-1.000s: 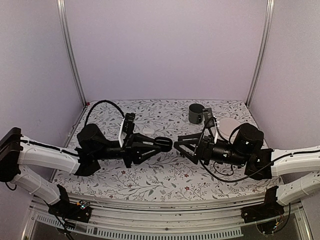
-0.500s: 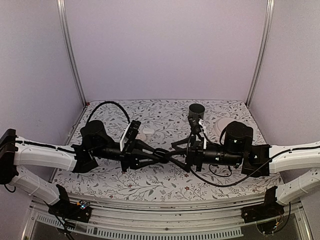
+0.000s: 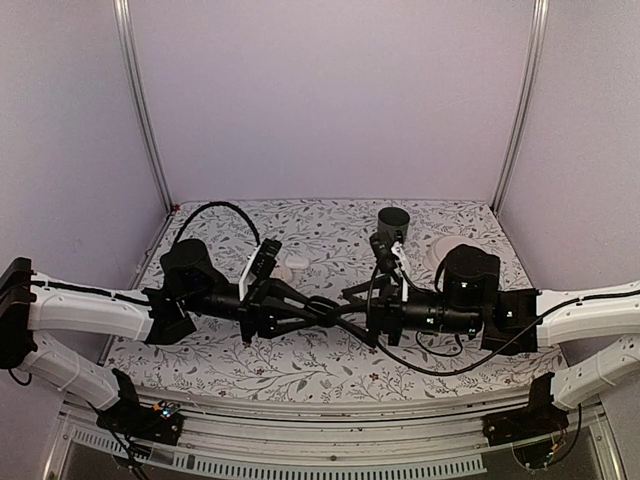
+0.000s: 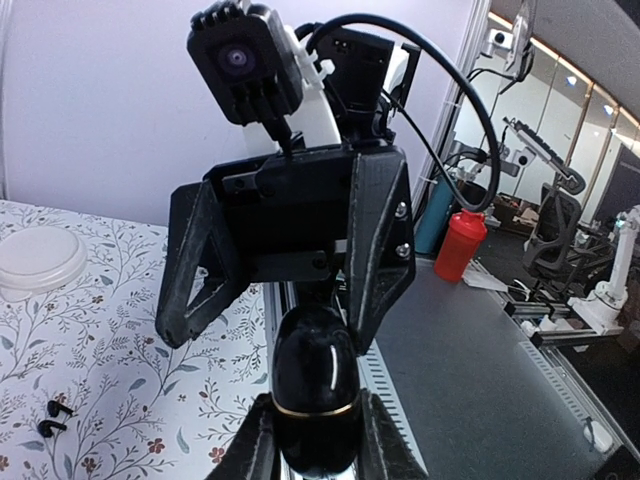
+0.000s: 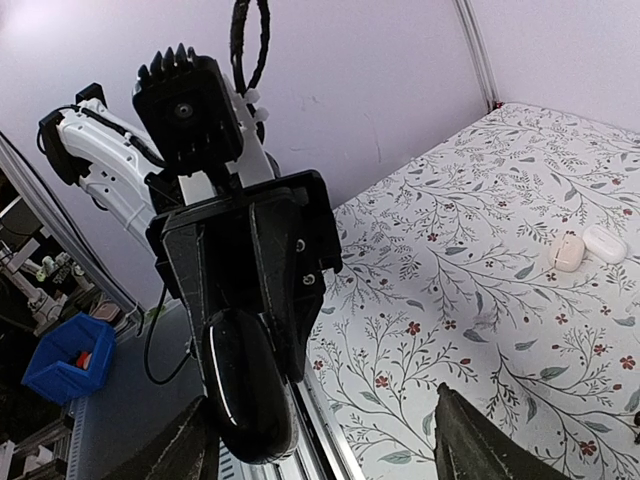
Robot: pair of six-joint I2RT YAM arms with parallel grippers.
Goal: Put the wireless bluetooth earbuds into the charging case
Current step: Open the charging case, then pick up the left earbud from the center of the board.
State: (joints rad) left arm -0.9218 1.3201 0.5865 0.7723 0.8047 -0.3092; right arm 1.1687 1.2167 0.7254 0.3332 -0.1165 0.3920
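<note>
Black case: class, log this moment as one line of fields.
left hand: shut on black case | right hand: open around case's free end | black earbuds: on table, not inserted

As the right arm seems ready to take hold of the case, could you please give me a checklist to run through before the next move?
1. Left gripper shut firmly on the case: ok.
2. Right gripper open wide enough to take the case: ok.
3. Case centred in the right gripper's gap: not ok, it sits close to one finger.
4. Case lid open for loading: not ok, the gold seam is closed.
5. Black earbuds lying free on the table: ok.
</note>
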